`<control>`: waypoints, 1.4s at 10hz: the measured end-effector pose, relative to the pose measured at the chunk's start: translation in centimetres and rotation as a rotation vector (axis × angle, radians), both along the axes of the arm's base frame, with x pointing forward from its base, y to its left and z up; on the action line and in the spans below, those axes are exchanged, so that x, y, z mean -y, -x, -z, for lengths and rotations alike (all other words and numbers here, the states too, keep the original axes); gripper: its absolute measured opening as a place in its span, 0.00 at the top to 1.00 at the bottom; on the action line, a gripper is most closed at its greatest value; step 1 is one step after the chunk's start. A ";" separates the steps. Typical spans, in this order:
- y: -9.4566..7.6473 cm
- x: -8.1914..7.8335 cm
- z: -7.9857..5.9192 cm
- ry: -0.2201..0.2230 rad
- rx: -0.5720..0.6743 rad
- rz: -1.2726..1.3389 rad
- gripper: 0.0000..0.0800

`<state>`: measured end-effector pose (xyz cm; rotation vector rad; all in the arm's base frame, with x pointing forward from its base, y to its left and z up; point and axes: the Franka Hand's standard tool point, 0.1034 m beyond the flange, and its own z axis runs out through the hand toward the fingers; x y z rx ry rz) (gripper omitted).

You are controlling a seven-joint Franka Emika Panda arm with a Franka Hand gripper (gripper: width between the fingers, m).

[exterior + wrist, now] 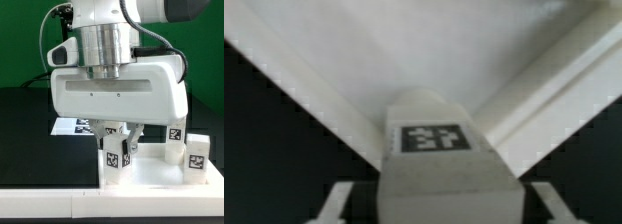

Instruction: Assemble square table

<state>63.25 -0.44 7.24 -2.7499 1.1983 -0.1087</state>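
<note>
One arm hangs over the table, its gripper [122, 138] lowered onto the white top [150, 172] at the near edge of the black table surface [25, 120]. Four legs show in the exterior view, each with a black-and-white tag. The nearest leg [114, 153] stands upright on the top, toward the exterior view's left, right under the gripper. Its upper end sits between the fingers [132, 134], and the jaws look closed in on its sides, though the exterior view does not make the contact fully clear. Another leg [176, 140] stands upright farther back, toward the exterior view's right, and a third [198, 153] stands just beside it at the right edge of the top. Behind the gripped leg, on the black surface, lies the marker board [72, 126], partly hidden by the gripper body.

In the wrist view, the leg [441, 150] fills the middle of the picture, tag facing the camera, with a finger [342, 203] on each side of it, close against its sides. Beyond it the top [384, 50] spreads out pale, with a raised rim [553, 95] running diagonally.
</note>
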 end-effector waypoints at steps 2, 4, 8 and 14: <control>0.0 0.0 -0.1 -0.030 -0.028 0.288 0.64; 0.0 -0.3 0.0 -0.080 -0.060 0.704 0.64; -0.1 -0.1 0.1 -0.153 -0.094 1.119 0.64; -0.1 -1.0 -0.3 -0.103 -0.082 0.688 0.22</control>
